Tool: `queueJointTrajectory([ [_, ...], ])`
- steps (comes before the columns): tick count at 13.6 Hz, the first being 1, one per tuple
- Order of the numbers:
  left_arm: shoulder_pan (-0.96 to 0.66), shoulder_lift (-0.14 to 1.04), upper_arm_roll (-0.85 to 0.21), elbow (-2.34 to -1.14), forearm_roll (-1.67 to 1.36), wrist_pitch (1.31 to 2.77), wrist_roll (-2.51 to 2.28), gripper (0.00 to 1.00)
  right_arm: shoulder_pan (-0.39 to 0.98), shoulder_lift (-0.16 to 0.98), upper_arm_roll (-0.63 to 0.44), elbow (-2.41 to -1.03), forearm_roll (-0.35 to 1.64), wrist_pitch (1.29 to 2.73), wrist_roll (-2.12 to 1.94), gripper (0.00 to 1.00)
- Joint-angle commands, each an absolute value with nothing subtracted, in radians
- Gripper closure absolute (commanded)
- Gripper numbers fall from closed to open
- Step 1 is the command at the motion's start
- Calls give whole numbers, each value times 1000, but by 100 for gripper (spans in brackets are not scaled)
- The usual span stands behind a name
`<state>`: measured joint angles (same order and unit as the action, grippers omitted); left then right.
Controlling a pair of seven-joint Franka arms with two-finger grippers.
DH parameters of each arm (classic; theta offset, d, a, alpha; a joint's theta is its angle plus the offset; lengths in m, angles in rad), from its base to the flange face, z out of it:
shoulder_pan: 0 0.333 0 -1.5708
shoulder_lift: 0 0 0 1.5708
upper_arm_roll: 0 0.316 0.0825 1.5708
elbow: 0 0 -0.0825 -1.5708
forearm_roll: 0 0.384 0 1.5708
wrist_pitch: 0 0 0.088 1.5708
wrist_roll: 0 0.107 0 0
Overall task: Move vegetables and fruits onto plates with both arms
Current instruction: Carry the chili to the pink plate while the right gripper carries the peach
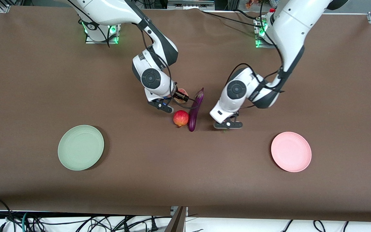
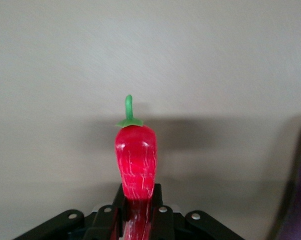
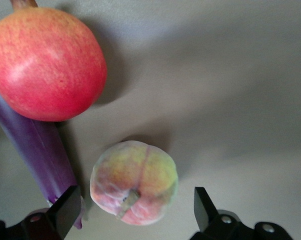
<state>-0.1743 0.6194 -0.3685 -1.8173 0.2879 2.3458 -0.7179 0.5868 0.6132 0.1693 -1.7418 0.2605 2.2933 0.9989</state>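
- The left gripper [image 1: 227, 126] is down at the table beside the eggplant [image 1: 195, 110], on the side toward the left arm's end, and it is clamped on the chili pepper [image 2: 136, 161]. The pepper's long axis runs straight out from between the fingers, green stem at the free end.
- The pink plate [image 1: 291, 151] lies nearer to the front camera than the eggplant and farther toward the left arm's end. I judge the coming move to turn on this: lift the pepper, then carry it away from the eggplant toward that plate.
- The right gripper [image 3: 133, 210] hangs over the peach [image 3: 134, 182] with its fingers spread wide, one on each side of the fruit and not yet touching it.
- The peach sits just beside the eggplant's capped end, farther from the front camera than the pomegranate [image 1: 181, 118], which rests against the eggplant's side. One finger [image 3: 65, 209] comes down very near the eggplant, so a closing grip may brush it.
- The green plate [image 1: 80, 147] lies well apart from the eggplant, toward the right arm's end and nearer to the front camera; it suits the peach.
- The front view hides the pepper under the left wrist and shows only part of the peach. The wrist views supply both, yet neither shows a plate.
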Motion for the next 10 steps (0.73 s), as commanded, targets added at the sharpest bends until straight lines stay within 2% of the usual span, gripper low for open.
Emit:
queueJointTrajectory([
  [1, -102, 549, -371, -1796, 314, 2223, -593, 100, 610, 624, 163, -1756, 282, 2348, 1012, 0],
  [4, 7, 540, -373, -1703, 327, 2062, -320, 100, 618, 647, 161, -1755, 282, 2385, 1012, 0],
  [8, 124, 543, -368, -1615, 406, 2019, -44, 100, 632, 667, 160, -1755, 273, 2384, 1000, 2],
  [9, 141, 560, -359, -1599, 440, 2029, -11, 100, 643, 672, 158, -1756, 270, 2384, 999, 11],
  [10, 143, 605, -357, -1563, 475, 2031, -6, 100, 643, 673, 158, -1756, 268, 2382, 999, 32],
])
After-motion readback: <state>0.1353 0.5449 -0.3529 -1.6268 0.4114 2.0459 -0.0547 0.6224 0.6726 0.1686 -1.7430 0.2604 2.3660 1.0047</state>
